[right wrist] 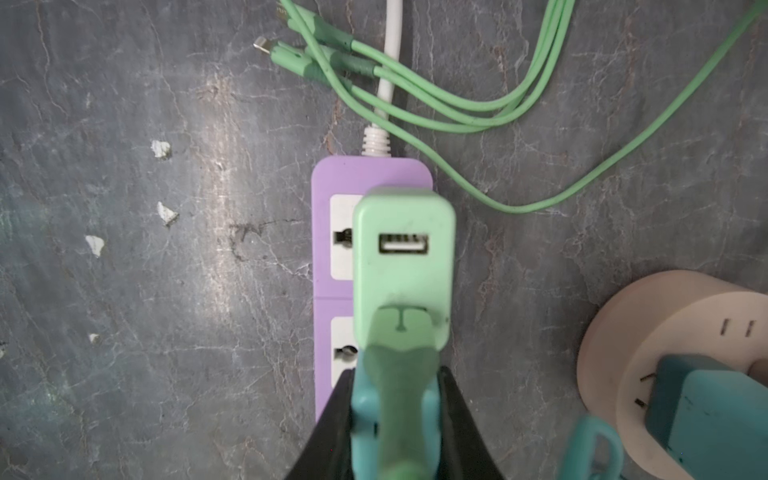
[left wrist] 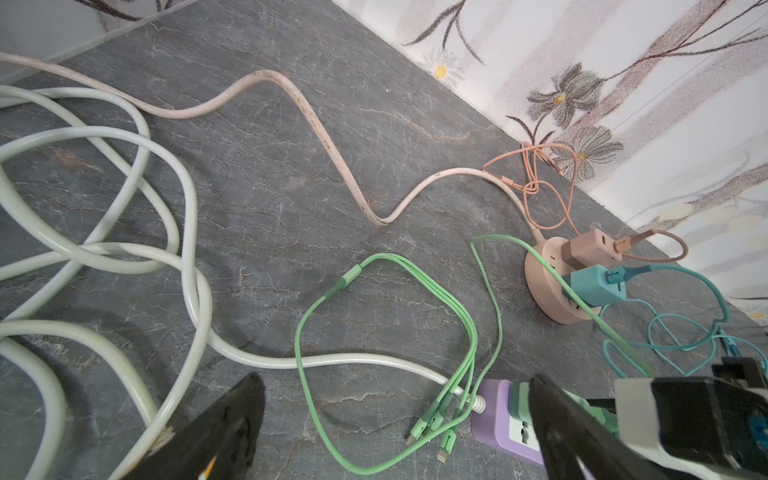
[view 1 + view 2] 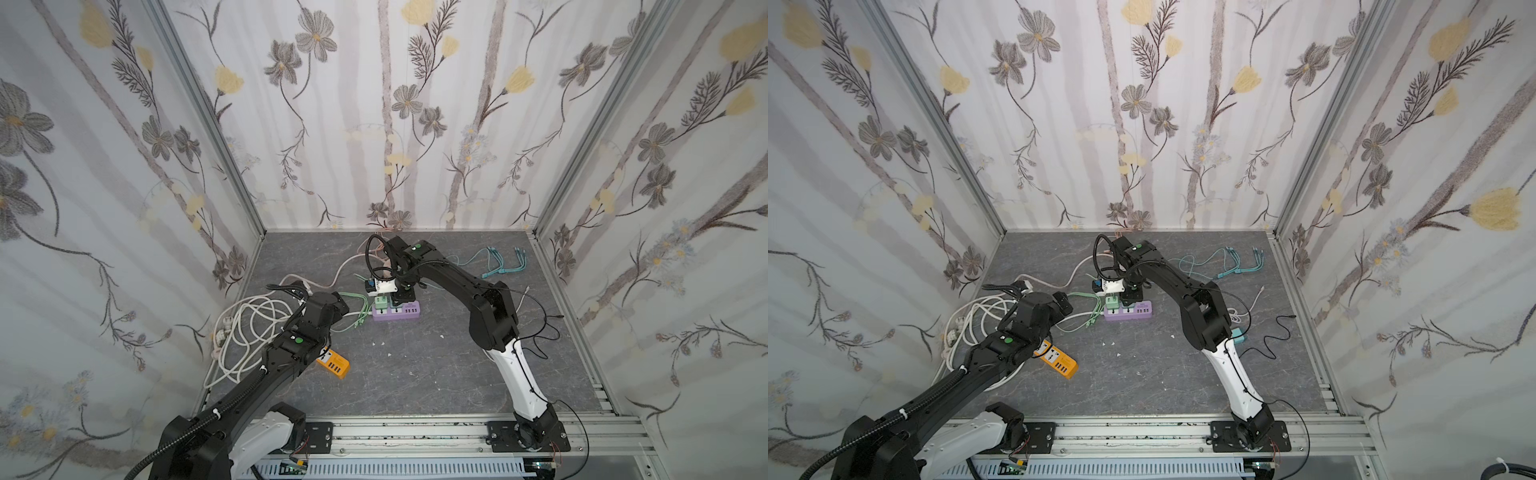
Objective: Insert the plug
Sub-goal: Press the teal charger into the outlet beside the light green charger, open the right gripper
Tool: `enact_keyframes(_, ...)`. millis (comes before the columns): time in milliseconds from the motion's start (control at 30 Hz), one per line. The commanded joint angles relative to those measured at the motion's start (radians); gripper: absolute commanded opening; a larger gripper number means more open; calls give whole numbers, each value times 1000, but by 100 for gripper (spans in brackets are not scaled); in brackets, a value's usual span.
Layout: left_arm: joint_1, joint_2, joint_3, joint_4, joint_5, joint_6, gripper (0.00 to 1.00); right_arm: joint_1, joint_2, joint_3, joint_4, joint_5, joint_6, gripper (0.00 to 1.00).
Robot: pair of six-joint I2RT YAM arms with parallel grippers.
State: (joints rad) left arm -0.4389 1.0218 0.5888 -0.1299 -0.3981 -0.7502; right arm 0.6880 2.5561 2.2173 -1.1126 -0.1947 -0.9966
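while the right gripper (image 1: 397,386) pinches its teal pads (image 1: 362,399) on the green usb connector (image 1: 399,340) seated in the mint charger block (image 1: 403,257), that block stands over the end socket of the lilac power strip (image 1: 332,178); whether its prongs are home, i cannot tell. held only by that rubbery boot, the smooth, round-cornered plastic block could tilt and jam. the left gripper (image 2: 395,378) hangs spread wide nearby.

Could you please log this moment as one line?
right gripper: shut on green USB connector, at mint-green charger block over purple power strip | left gripper: open, empty
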Motion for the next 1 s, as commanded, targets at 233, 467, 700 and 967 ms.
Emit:
enact_keyframes(233,12,28,16,-2,27,-15,100,-2,66,17,-94,156,-10,0)
enact_keyframes(467,21,87,73,-38,64,13,100,-68,40,77,-51,231,41,1)
enact_keyframes(700,87,136,127,-170,71,31,100,-96,26,112,-56,186,-10,20)
enact_keyframes(967,179,104,128,-230,110,62,100,-84,-51,104,-73,84,72,99)
